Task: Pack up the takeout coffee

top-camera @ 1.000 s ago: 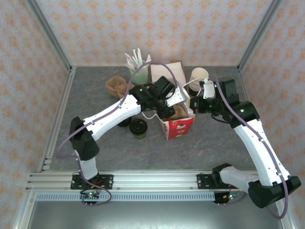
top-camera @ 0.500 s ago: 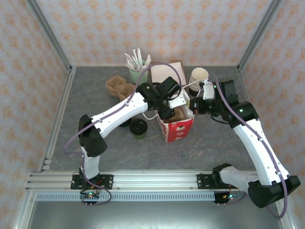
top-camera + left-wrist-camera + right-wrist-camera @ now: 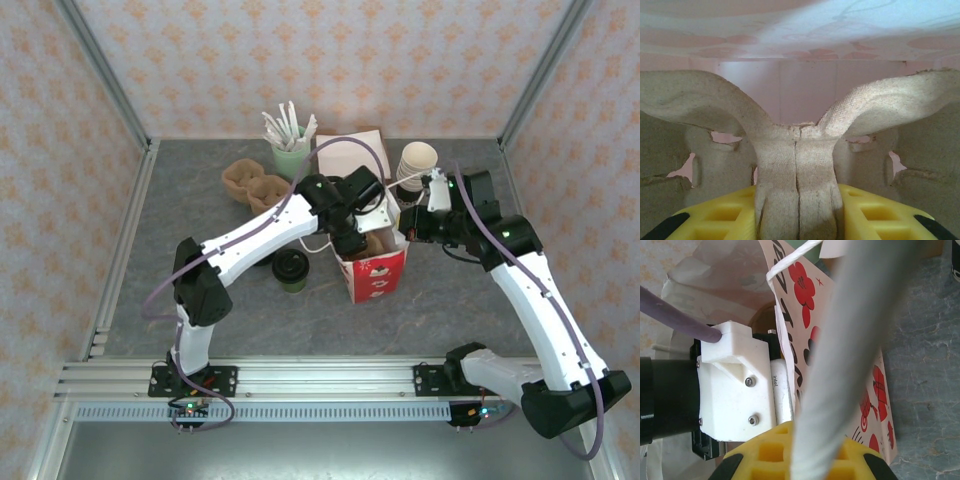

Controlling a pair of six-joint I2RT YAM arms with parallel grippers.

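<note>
**Left arm deeper in the bag, coffee waiting outside**

Since a second ago the left arm has swung its elbow to the right and stretched further, so the left gripper (image 3: pixel 795 220) now sits well inside the mouth of the red-and-white bag (image 3: pixel 378 275). The takeout coffee (image 3: pixel 291 268) has not moved. It stands upright on the worktop (image 3: pixel 450 300), just left of the bag and under the left forearm.

The left wrist view shows the yellow fingers pinching the centre rib of a pulp cup carrier (image 3: pixel 795 165), with the bag's pale inner walls behind it. The right gripper (image 3: pixel 810 452) is clamped on the bag's paper wall (image 3: pixel 840 340) at the right rim, which holds the bag upright and its mouth open.

The cup will probably handle as a light thing, though whether it is full cannot be told. Its paper wall should give under a hard squeeze, and the black lid looks slick and could pop off if lifted by its rim. The safer hold is likely around the green body, just below the lid. A moderate grip that keeps the cup upright should suit the trip to the carrier.
</note>
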